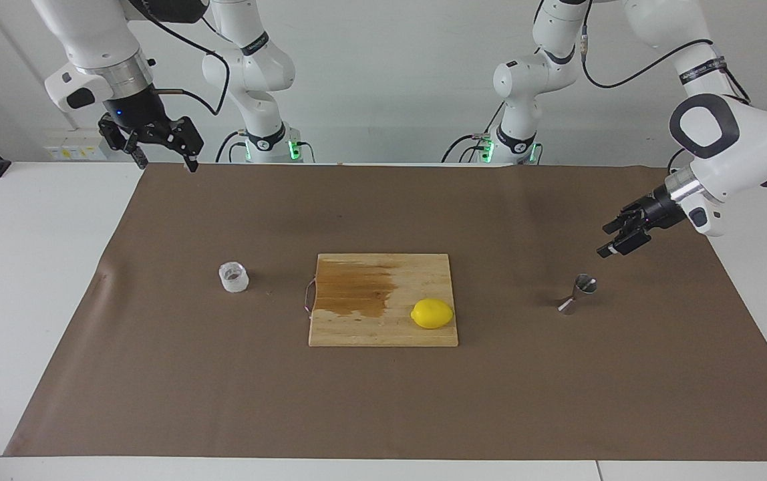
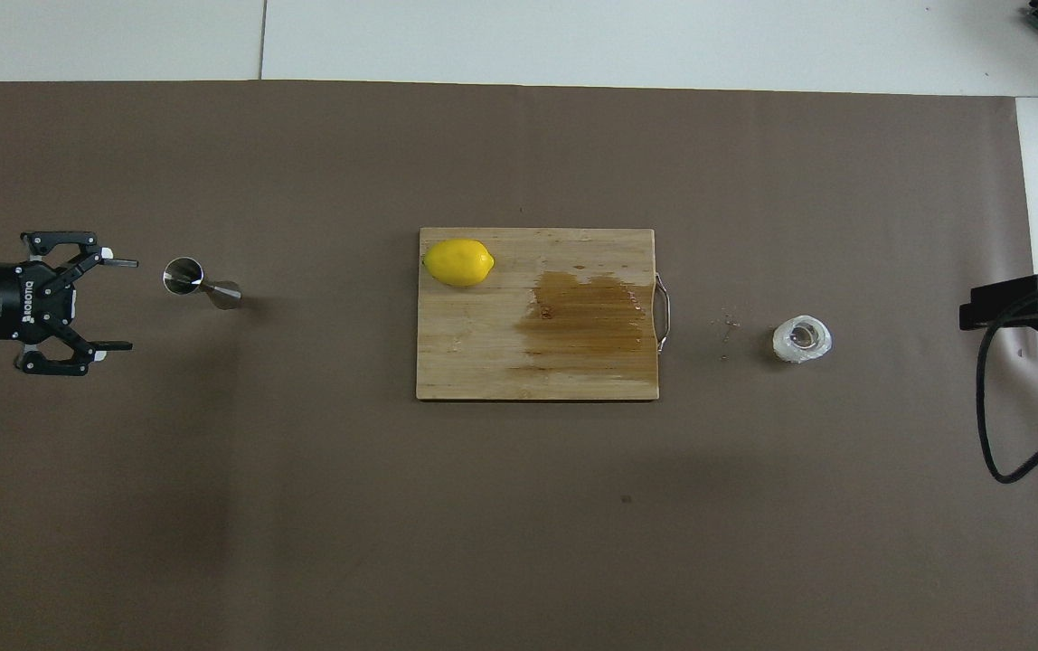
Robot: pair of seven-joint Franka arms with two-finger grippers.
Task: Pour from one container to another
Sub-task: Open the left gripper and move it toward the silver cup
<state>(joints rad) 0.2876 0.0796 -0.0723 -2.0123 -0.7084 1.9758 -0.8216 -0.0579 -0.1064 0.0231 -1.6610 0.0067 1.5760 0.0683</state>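
Facing view: left gripper [image 1: 614,242] hangs spread at about 1 o'clock from the steel jigger [image 1: 578,293], not touching; right gripper [image 1: 160,148] spread over the counter's [image 1: 36,267] edge. Overhead view: white cup [image 2: 802,339] (brownish bits inside) sits at 3 o'clock of the cutting board [image 2: 483,362].

A little cup and a shiny jigger

The white cup [image 1: 234,277] stands up. The steel jigger [image 1: 577,293] stands tilted, well apart from it.
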